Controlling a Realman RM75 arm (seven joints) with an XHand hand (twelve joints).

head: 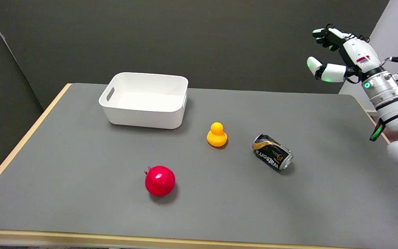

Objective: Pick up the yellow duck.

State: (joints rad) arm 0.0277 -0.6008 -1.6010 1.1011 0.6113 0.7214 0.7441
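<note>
The yellow duck (216, 135) stands upright near the middle of the grey table (81, 173). My right hand (340, 55) is raised in the air at the upper right, well above and to the right of the duck. Its fingers are spread apart and hold nothing. The white forearm runs down to the picture's right edge.
A black can (272, 152) lies on its side just right of the duck. A red pomegranate (160, 181) sits in front of the duck, to the left. A white bin (145, 100) stands at the back left. The table's wooden edge shows at left and front.
</note>
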